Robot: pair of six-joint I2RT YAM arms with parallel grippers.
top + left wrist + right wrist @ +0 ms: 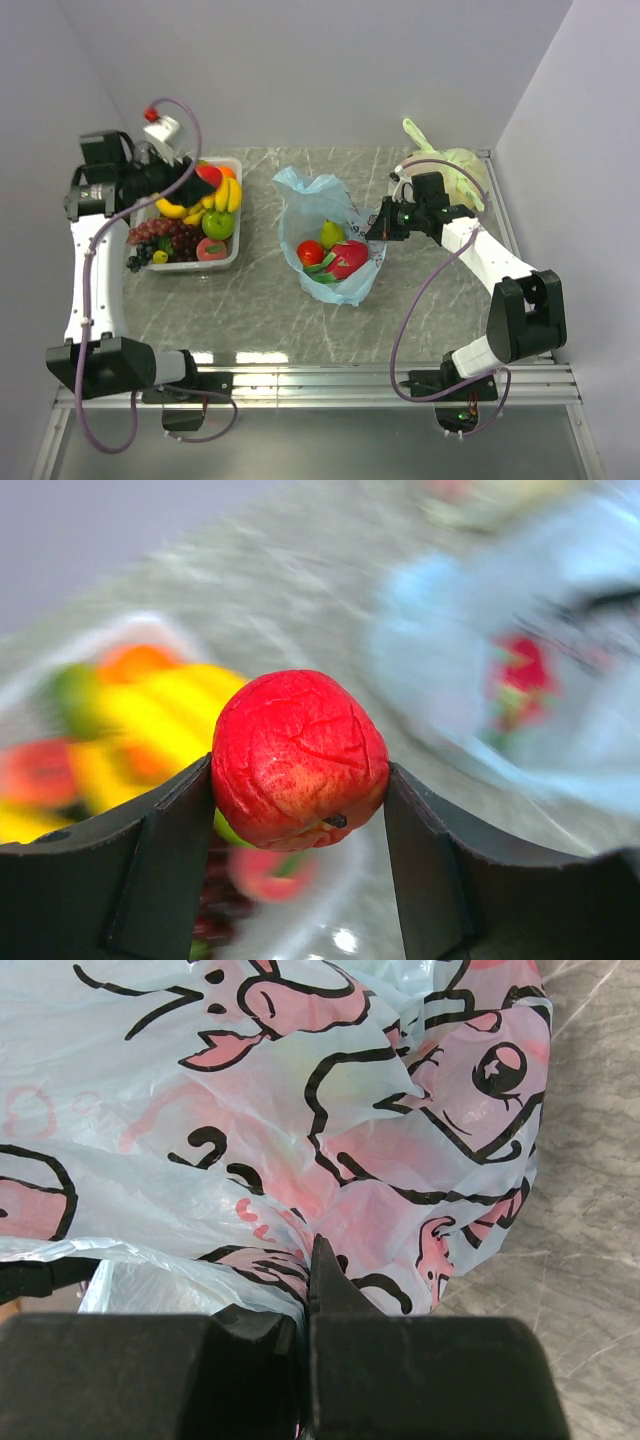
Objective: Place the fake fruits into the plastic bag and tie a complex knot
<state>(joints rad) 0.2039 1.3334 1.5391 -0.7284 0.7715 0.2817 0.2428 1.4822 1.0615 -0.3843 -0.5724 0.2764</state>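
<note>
One wrinkled red apple [298, 750] sits clamped mid-body in the left gripper [298, 772]; right gripper [312, 1280] pinches flimsy bag [250, 1110].

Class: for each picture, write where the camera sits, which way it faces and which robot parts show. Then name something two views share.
Top external: above and behind, facing down at the table; both arms show, left gripper over the tray, right gripper at the plastic bag.
Left wrist: faces along its fingers, clamped on a red apple.
Right wrist: faces down past shut fingers pinching the bag.
Shared: red apple in top and left-wrist views.
</note>
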